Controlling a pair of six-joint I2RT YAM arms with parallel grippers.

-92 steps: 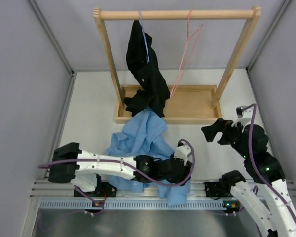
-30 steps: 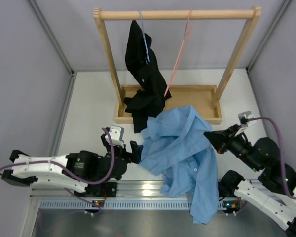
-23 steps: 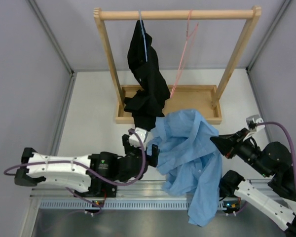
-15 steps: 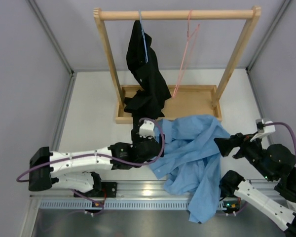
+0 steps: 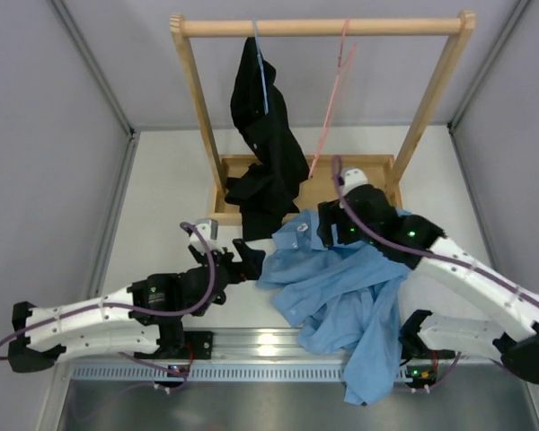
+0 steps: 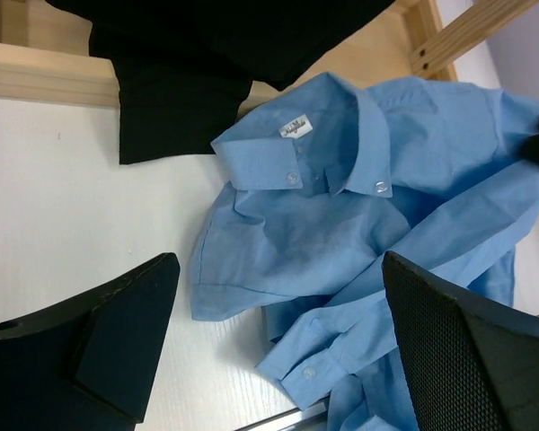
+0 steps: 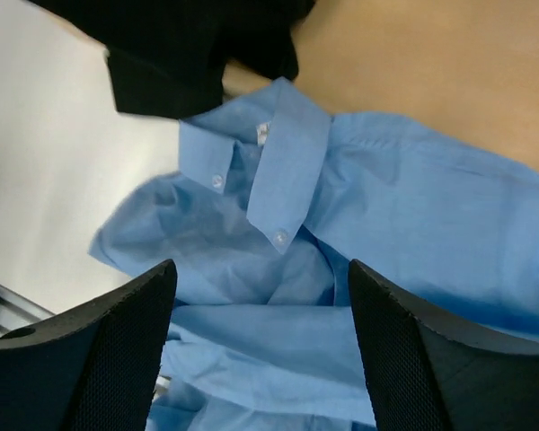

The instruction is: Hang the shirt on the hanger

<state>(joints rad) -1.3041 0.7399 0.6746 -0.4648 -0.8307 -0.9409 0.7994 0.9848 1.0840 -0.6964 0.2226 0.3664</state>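
The light blue shirt [image 5: 341, 287] lies crumpled on the table, its collar toward the rack and one part hanging over the front edge. My left gripper [image 5: 243, 260] is open and empty just left of it. The left wrist view shows the shirt [image 6: 341, 206] with its white neck label [image 6: 294, 128] beyond the left gripper [image 6: 278, 350]. My right gripper [image 5: 326, 230] is open above the collar; its view shows the shirt [image 7: 386, 206] under the right gripper [image 7: 265, 350]. The pink hanger [image 5: 331, 103] hangs bare on the rail.
A black garment [image 5: 268, 144] hangs on a pale blue hanger from the wooden rack [image 5: 319, 26], its hem reaching the rack's wooden base tray [image 5: 368, 193] beside the shirt collar. Grey walls close in both sides.
The left gripper has let go of the shirt. The left gripper has drawn back left; the right arm has swung inward over the collar. The shirt has settled on the table.
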